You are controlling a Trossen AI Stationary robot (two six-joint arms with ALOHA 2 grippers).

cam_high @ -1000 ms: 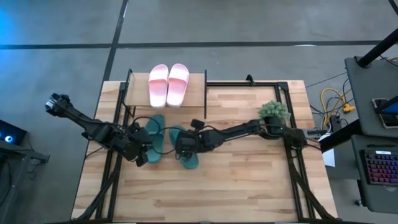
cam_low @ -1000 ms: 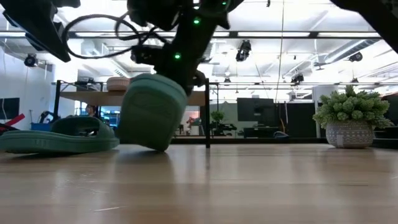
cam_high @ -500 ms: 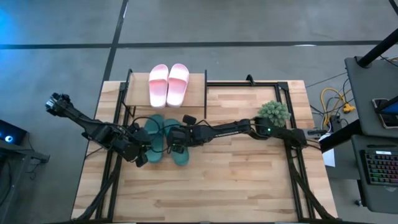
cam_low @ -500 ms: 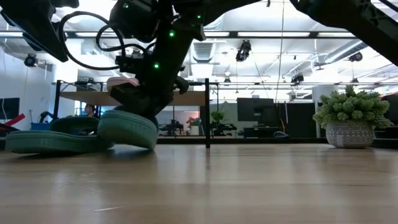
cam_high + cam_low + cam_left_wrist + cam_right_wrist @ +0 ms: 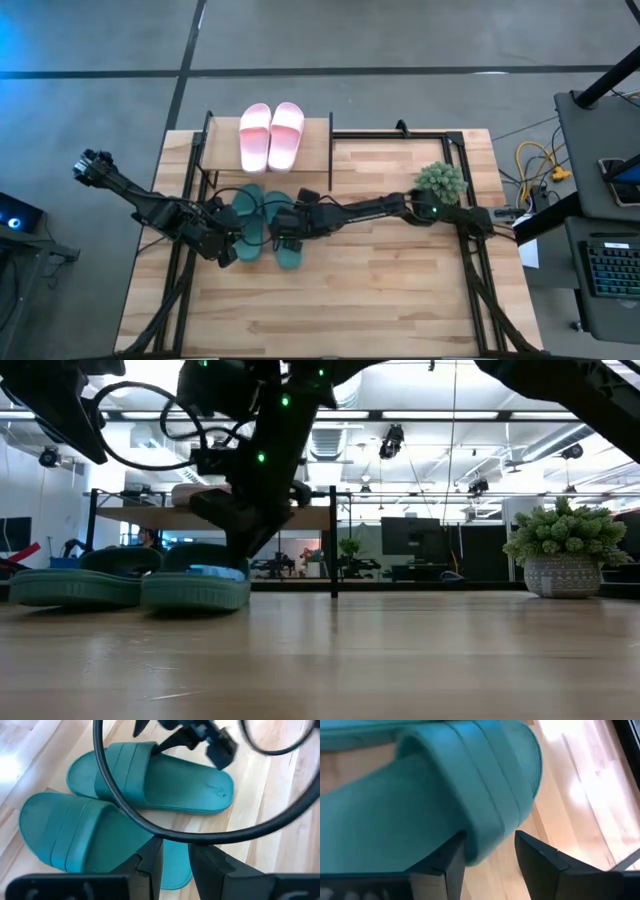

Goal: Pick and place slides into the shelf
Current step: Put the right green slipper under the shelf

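Two pale pink slides (image 5: 270,135) lie side by side on the shelf's top board (image 5: 316,150). Two dark green slides lie flat on the table in front of it, soles down: the left one (image 5: 248,212) and the right one (image 5: 288,246). My right gripper (image 5: 286,226) stands open over the right green slide, its fingers on either side of the strap's edge (image 5: 482,842). I cannot tell whether they touch the strap. My left gripper (image 5: 230,252) is part open above the left green slide (image 5: 75,835) at its near end. My left gripper has nothing between its two fingers. Both fingers hang clear of the slide. The fingers slant down from the table's left and near side. The slide lies flat on the table.
A small potted plant (image 5: 441,180) stands right of the shelf, beside my right arm. A black cable (image 5: 115,795) loops over the green slides. Black frame rails (image 5: 470,250) run along the table's sides. Bare wood stretches toward the near edge (image 5: 330,310).
My right gripper has carried the right green slide toward the table's left. The slide was tipped up on its edge and now lies flat beside the other green one. The gripper has let go and is still at the strap.
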